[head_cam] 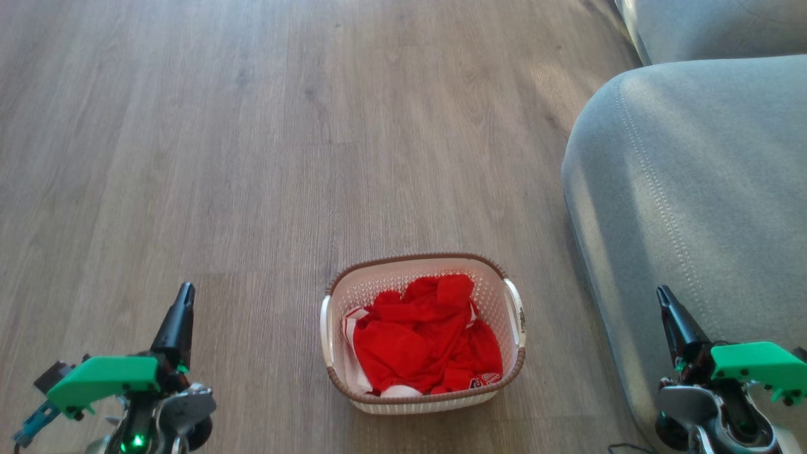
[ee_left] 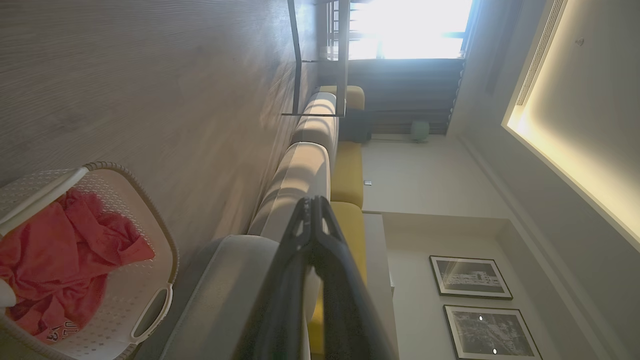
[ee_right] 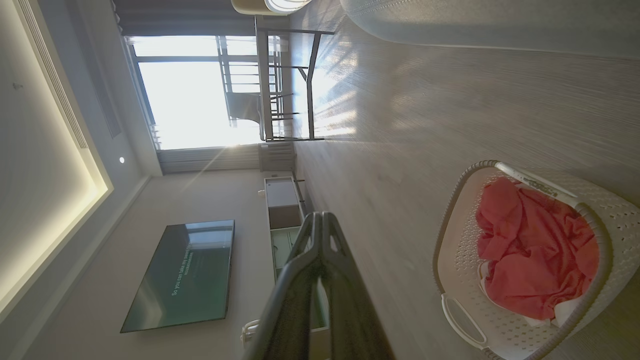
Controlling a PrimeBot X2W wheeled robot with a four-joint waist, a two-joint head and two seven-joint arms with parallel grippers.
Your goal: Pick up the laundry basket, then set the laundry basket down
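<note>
The laundry basket (head_cam: 391, 287) stands on the wooden floor straight ahead, white and perforated with a brown rim, white side handles and red clothes (head_cam: 425, 334) inside. My left gripper (head_cam: 185, 291) is at the lower left, well to the basket's left, shut and empty. My right gripper (head_cam: 662, 293) is at the lower right, shut and empty, in front of the sofa arm. The left wrist view has the basket (ee_left: 145, 240) at its lower left beside the shut left gripper (ee_left: 314, 201). In the right wrist view the basket (ee_right: 457, 235) lies at the lower right, apart from the shut right gripper (ee_right: 319, 216).
A grey sofa (head_cam: 693, 189) fills the right side, close to the basket's right handle. Open wooden floor (head_cam: 252, 126) stretches ahead and to the left. Farther off are a metal-framed table (ee_right: 290, 85), a TV (ee_right: 185, 275) on the wall and a low cabinet (ee_right: 282, 210).
</note>
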